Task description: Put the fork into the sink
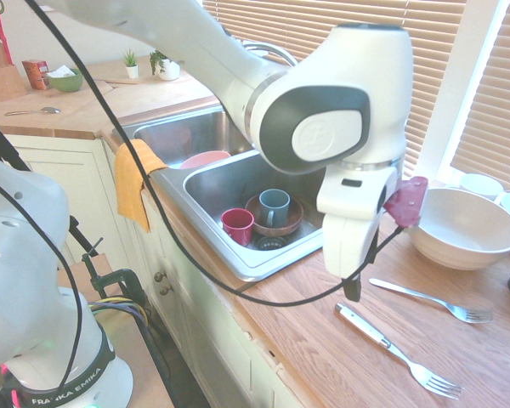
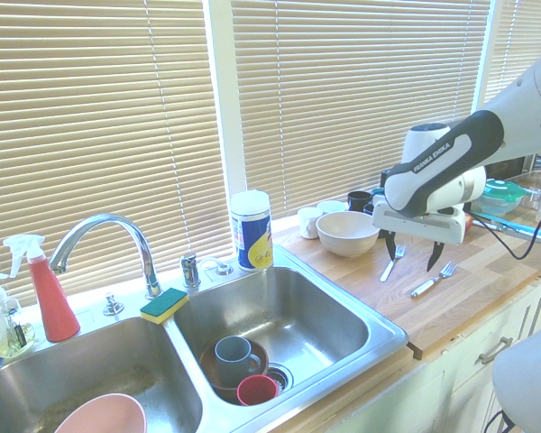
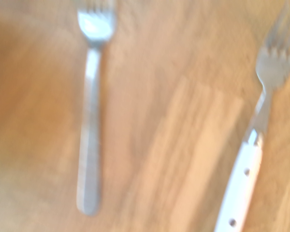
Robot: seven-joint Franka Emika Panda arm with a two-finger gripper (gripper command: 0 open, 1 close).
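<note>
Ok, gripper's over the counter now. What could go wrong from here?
Wrong pick: the open gripper hovers near two forks, the white-handled fork and the plain metal fork.

Poor grip: both lie flat on the counter, so the fingertips might skim over a handle.

Later, a dropped fork could strike the mugs in the sink.

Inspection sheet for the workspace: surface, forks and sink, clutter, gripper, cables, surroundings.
Surface: wood counter, no spill seen
Riveted fork: on counter, beside plain fork
Sink: no fork seen in it; blue mug in brown bowl, red mug, pink bowl
Clutter: cream bowl near forks; wipes tub, sponge at sink
Gripper: open, empty, above counter
Cables: black cable hangs in a loop from the arm
Surroundings: blinds behind, orange towel over front edge
</note>
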